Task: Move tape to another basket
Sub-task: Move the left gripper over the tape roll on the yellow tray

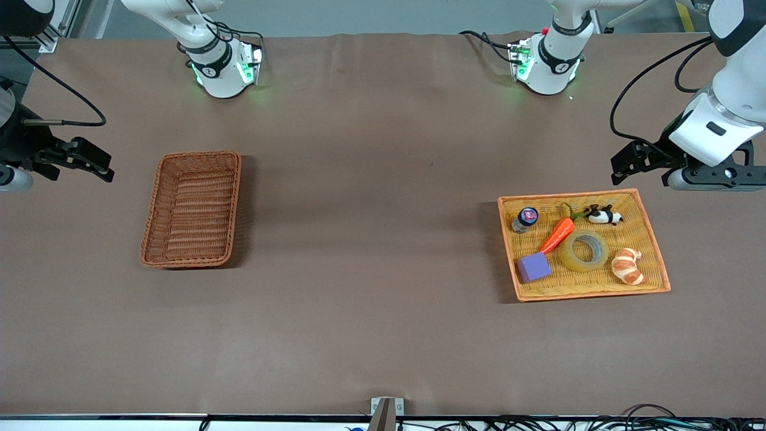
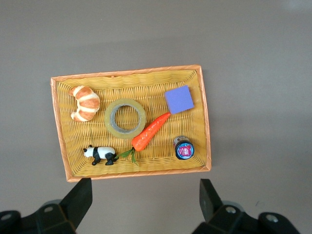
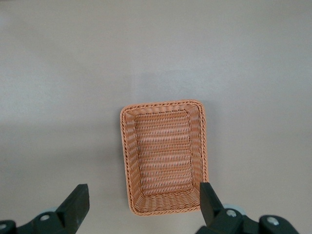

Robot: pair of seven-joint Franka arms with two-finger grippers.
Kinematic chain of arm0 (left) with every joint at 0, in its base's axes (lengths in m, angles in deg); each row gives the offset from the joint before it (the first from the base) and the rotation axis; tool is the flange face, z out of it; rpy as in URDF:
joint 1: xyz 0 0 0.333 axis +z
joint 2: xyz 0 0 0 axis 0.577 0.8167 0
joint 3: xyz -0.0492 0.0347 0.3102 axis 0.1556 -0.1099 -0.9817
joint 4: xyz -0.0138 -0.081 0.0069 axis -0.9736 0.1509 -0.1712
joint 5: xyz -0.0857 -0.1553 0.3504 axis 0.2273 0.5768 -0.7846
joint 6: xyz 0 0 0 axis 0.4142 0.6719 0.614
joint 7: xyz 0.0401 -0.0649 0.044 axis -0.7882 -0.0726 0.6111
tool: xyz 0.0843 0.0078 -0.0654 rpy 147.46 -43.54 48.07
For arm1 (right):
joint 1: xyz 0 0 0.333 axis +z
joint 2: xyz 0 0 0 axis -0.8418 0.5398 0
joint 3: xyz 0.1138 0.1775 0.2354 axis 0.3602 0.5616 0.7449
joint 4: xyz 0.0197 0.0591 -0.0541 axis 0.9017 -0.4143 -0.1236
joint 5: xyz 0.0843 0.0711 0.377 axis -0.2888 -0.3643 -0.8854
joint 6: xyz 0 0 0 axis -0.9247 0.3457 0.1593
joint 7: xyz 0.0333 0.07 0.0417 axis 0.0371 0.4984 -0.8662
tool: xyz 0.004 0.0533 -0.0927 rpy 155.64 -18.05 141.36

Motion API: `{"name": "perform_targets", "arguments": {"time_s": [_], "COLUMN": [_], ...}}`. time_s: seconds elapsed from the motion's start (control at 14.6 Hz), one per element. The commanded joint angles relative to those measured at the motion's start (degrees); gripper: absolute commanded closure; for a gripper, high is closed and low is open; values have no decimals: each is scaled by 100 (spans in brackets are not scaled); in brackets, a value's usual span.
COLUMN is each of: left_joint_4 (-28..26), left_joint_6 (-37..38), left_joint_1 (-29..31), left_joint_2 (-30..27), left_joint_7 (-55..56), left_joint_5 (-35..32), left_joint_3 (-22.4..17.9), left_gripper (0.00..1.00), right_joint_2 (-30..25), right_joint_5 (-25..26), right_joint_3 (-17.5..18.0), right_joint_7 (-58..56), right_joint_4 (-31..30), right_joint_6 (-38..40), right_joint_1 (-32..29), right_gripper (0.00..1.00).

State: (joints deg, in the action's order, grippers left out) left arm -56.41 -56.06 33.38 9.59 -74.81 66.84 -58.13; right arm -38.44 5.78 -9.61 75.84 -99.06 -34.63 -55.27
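The tape point(image 1: 584, 250), a yellowish ring with a grey core, lies flat in the shallow orange-yellow tray point(image 1: 592, 291) at the left arm's end of the table. It also shows in the left wrist view point(image 2: 126, 118), between a croissant and a carrot. The reddish-brown basket point(image 1: 237, 197) stands empty toward the right arm's end; its rim shows in the right wrist view point(image 3: 126, 161). My left gripper point(image 1: 620, 167) is open and empty, high over the table beside the tray point(image 2: 131, 71). My right gripper point(image 1: 102, 164) is open and empty, high beside the basket.
The tray also holds a croissant point(image 1: 627, 266), a carrot point(image 1: 558, 235), a purple block point(image 1: 533, 267), a toy panda point(image 1: 604, 215) and a small capped bottle point(image 1: 525, 219). Brown table cloth lies between the basket and the tray.
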Motion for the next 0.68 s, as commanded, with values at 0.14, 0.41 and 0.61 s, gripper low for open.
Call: {"name": "perform_targets", "arguments": {"time_s": [0.14,0.41,0.61], "left_joint_4": [-30,347,436], "left_joint_6": [52,307,333], "left_joint_1": [-77,-95,-43], "left_joint_2": [-90,296,587], "left_joint_7": [-30,75,111], "left_joint_5": [11,89,230], "left_joint_3": [-15,91,91], "left_gripper": [3,1,1], "right_joint_2": [-104,-104,-104], "right_joint_5": [-81,-81,-81], "right_joint_3": [69,69,69], "right_joint_7": [-63,-55,-63], "right_joint_4": [-88,-88,-88], "right_joint_6": [8,8,8], "right_joint_1": [-127,-118,-127], "right_gripper": [0,0,0]}}
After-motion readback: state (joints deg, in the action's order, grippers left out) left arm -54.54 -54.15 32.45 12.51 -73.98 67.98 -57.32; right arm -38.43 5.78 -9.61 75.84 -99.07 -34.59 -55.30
